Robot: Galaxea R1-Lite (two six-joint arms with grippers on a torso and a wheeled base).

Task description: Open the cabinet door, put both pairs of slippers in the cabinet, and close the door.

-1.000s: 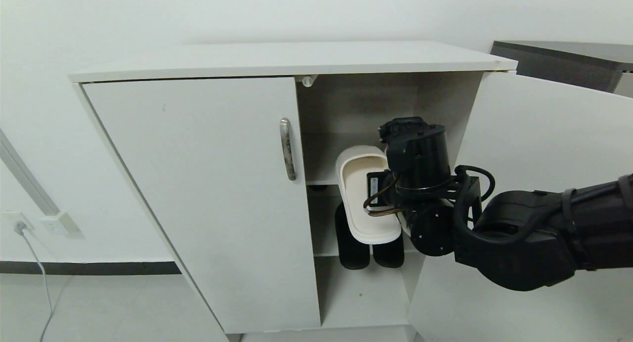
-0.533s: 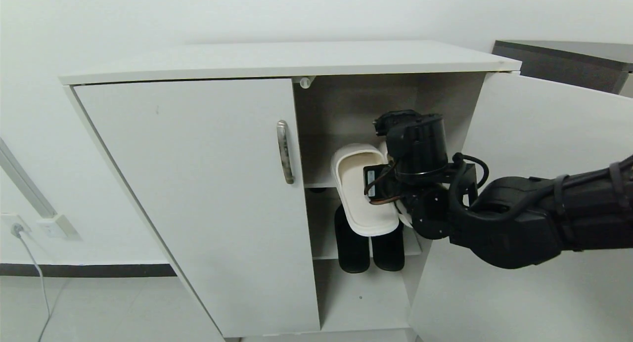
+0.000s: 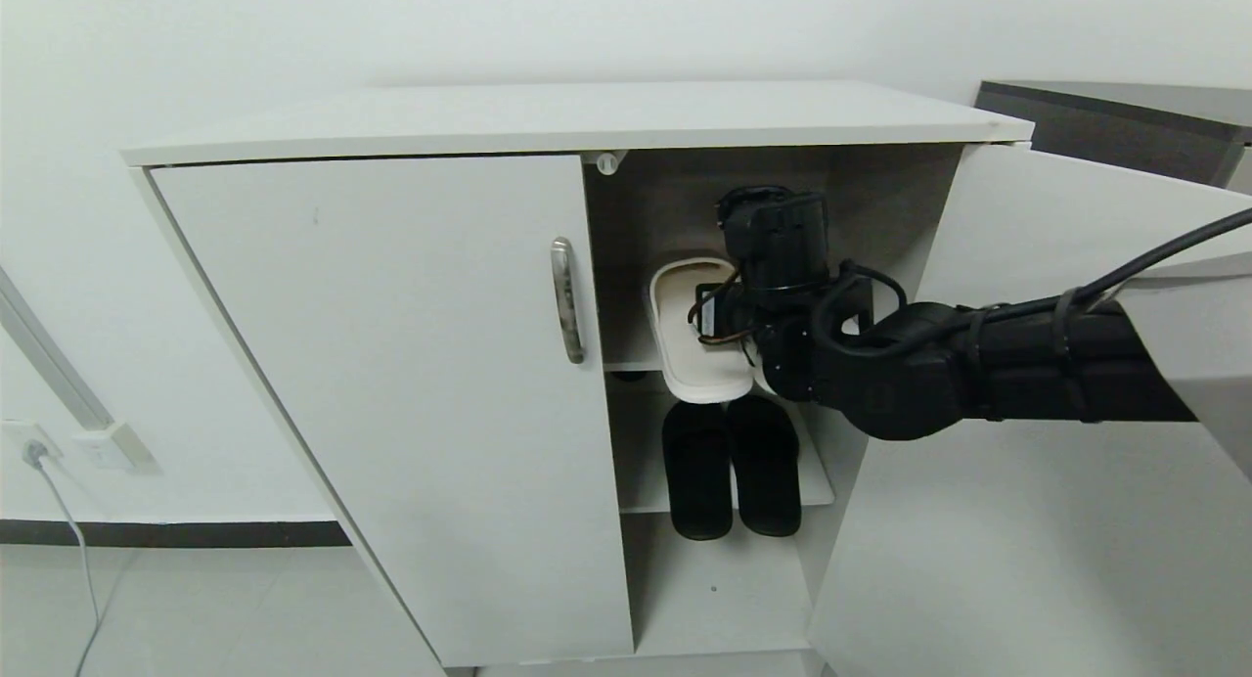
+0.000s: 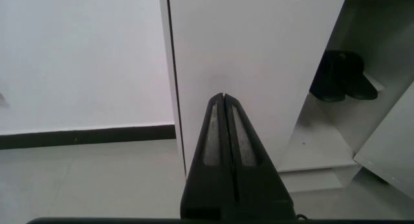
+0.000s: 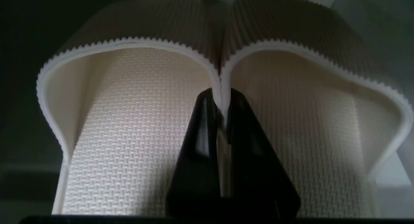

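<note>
Close at right wrist: right tool (image 5: 220,101) pinching touching inner edges of two white slippers (image 5: 129,127), side by side. Also near: left tool (image 4: 223,98) pressed together, facing shut left door (image 4: 252,49). Farther, head view adds placement: white pair at cabinet (image 3: 587,119) upper shelf (image 3: 631,366), heels overhanging front edge; two black slippers (image 3: 696,472) on shelf below (image 3: 636,496); right door (image 3: 1027,481) swung wide
</note>
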